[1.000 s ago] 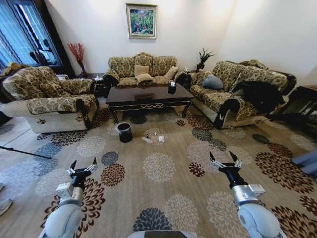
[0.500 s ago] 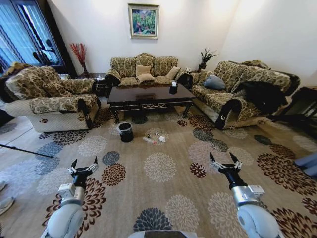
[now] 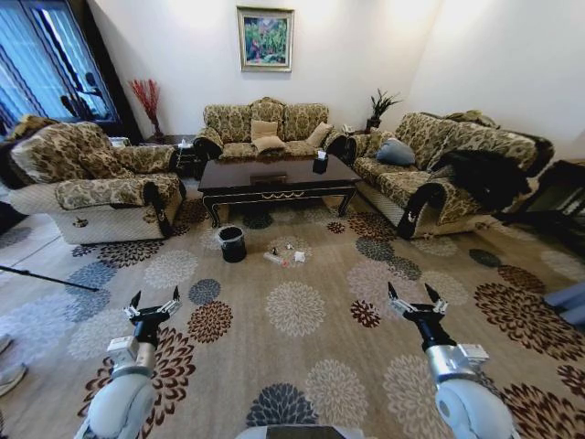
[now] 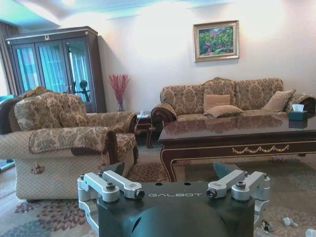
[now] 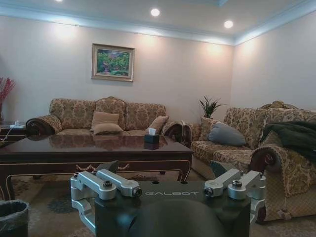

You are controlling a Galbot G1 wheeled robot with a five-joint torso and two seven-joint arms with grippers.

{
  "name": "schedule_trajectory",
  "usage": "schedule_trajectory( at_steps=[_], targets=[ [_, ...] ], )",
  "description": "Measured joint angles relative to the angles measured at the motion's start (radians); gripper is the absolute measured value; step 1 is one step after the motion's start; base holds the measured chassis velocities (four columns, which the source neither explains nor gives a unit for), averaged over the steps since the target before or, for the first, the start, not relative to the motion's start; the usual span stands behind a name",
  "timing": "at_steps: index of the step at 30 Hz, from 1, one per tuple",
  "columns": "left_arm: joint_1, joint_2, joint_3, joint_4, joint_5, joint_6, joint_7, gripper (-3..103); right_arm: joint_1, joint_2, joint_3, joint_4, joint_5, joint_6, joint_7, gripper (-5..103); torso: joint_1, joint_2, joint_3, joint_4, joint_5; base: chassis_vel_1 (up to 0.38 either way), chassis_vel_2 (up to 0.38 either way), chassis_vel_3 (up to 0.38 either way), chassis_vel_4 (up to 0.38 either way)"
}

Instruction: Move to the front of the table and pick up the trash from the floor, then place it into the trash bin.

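The dark glossy table (image 3: 265, 176) stands in the middle of the room, far ahead of me. On the flower-patterned floor (image 3: 294, 309) in front of it lies the trash (image 3: 284, 255): a small clear bottle, a white tissue and tiny scraps. To their left is the black trash bin (image 3: 232, 243) with a clear liner. My left gripper (image 3: 154, 302) and right gripper (image 3: 413, 297) are held low over the carpet, well short of the trash, both open and empty. The left wrist view shows the table (image 4: 237, 132) and white scraps (image 4: 288, 221). The right wrist view shows the bin (image 5: 12, 215).
A patterned armchair (image 3: 87, 178) flanks the table on the left, a sofa (image 3: 265, 128) stands behind it, and another sofa (image 3: 439, 169) with dark clothing on it is on the right. A tissue box (image 3: 318, 165) sits on the table. Open carpet lies between me and the trash.
The whole head view has barely shifted. Both arms keep the same pose, with their grippers open.
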Motion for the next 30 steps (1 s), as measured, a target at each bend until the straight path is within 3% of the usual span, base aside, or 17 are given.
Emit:
schedule_trajectory(
  at_steps=[11, 25, 30],
  targets=[
    [-0.006, -0.005, 0.024, -0.026, -0.031, 0.054, 0.022, 100, 0.001, 0.006, 0.001, -0.001, 0.012, -0.011, 0.012, 100, -0.013, -0.027, -0.014, 0.0001, 0.0, 0.0, 0.0, 0.0, 0.0],
    [0.023, -0.037, 0.025, -0.027, 0.005, 0.072, 0.005, 100, -0.001, 0.029, 0.011, -0.009, -0.045, 0.008, 0.007, 100, -0.048, -0.108, -0.059, 0.0002, 0.0, 0.0, 0.0, 0.0, 0.0],
    [0.034, -0.039, 0.019, -0.037, -0.019, 0.085, 0.011, 100, 0.004, 0.032, 0.008, -0.009, -0.043, 0.008, 0.006, 100, -0.061, -0.137, -0.075, 0.0002, 0.0, 0.0, 0.0, 0.0, 0.0]
  ],
)
